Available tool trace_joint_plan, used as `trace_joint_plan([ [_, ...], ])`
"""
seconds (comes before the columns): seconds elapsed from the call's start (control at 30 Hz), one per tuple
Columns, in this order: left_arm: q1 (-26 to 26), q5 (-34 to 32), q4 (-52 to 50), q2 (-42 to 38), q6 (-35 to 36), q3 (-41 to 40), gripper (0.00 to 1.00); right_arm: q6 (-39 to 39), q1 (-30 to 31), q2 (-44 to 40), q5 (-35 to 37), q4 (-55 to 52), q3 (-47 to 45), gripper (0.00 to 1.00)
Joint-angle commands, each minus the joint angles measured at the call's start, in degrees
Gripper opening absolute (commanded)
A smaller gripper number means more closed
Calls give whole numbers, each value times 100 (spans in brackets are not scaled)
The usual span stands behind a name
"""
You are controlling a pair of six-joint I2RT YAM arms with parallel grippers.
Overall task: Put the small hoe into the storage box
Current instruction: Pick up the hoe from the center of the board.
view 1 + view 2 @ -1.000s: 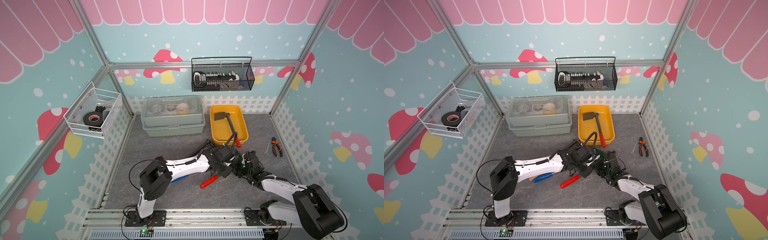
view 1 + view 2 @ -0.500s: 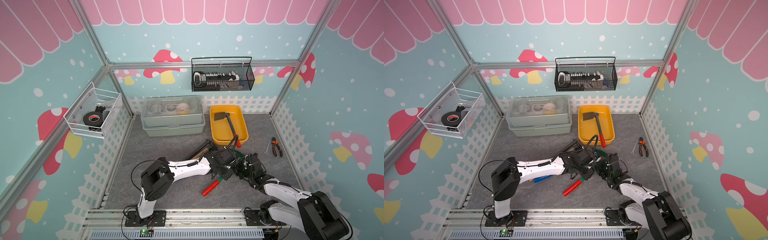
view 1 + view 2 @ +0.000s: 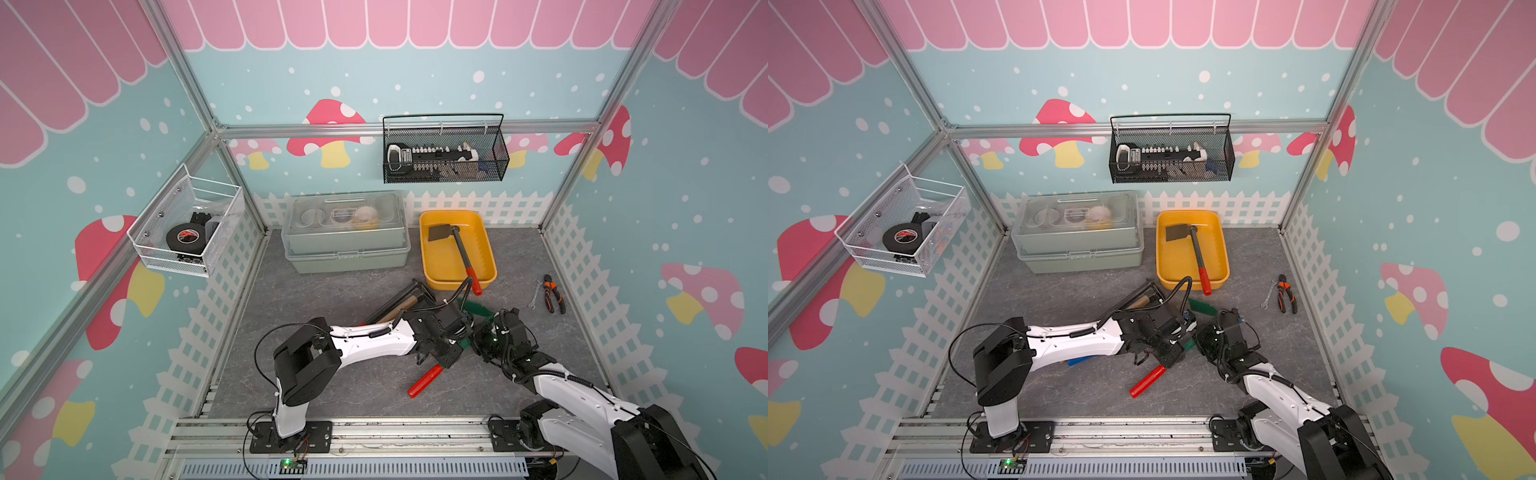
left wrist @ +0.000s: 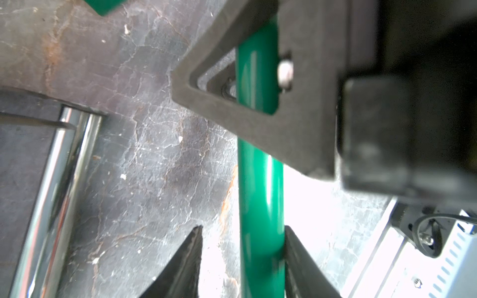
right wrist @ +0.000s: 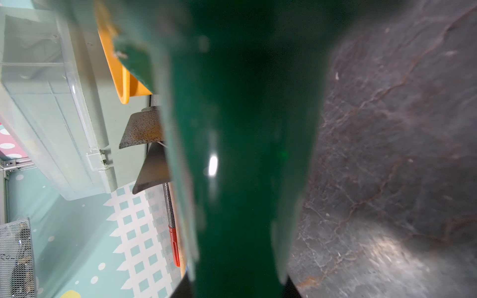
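left wrist view, small hoe (image 4: 259,196), glossy green round shaft

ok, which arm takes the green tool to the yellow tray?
Right. The right end effector is shut on the green tool; the left end effector stands open around it. The yellow tray is nearer the right base.

text: none legible | tape roll (image 3: 185,237): red label (too small to read)
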Motion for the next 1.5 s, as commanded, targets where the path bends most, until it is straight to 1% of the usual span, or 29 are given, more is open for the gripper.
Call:
trace_joint_plan([
  [0.0, -21, 97, -28, -219, -118, -103, 49, 22, 79, -178, 64, 118, 276, 5],
  [0.13, -21, 208, -33, -238, -146, -156, 49, -92, 133, -348, 201, -129, 396, 5],
  [0.33, -19, 636, 16, -169, -270, -162, 49, -167, 203, -434, 287, -190, 509, 4],
  [0.53, -29, 670, 64, -219, -316, -252, 47, -202, 257, -455, 371, -181, 602, 4],
  [0.6, -31, 674, 91, -255, -316, -263, 42, -202, 265, -460, 382, -172, 622, 4],
  [0.67, -31, 678, 90, -288, -324, -270, 34, -211, 264, -457, 376, -144, 651, 4],
  [0.73, -30, 670, 105, -315, -329, -273, 29, -222, 265, -457, 371, -120, 673, 4],
  [0.9, -25, 611, 104, -425, -328, -290, 18, -353, 265, -454, 371, -196, 821, 5],
  [0.93, -29, 593, 100, -454, -331, -298, 16, -403, 265, -456, 361, -206, 859, 6],
  [1.0, -28, 510, 103, -531, -333, -307, 7, -466, 265, -468, 358, -215, 904, 9],
  [1.03, -28, 456, 99, -574, -333, -305, 0, -483, 265, -477, 376, -220, 922, 11],
  [1.33, -23, -4, 236, -1116, -280, -283, 0, -1006, 265, -436, 374, -529, 1355, 32],
  [1.47, -22, -147, 298, -1240, -261, -176, 0, -1146, 265, -391, 352, -526, 1433, 44],
])
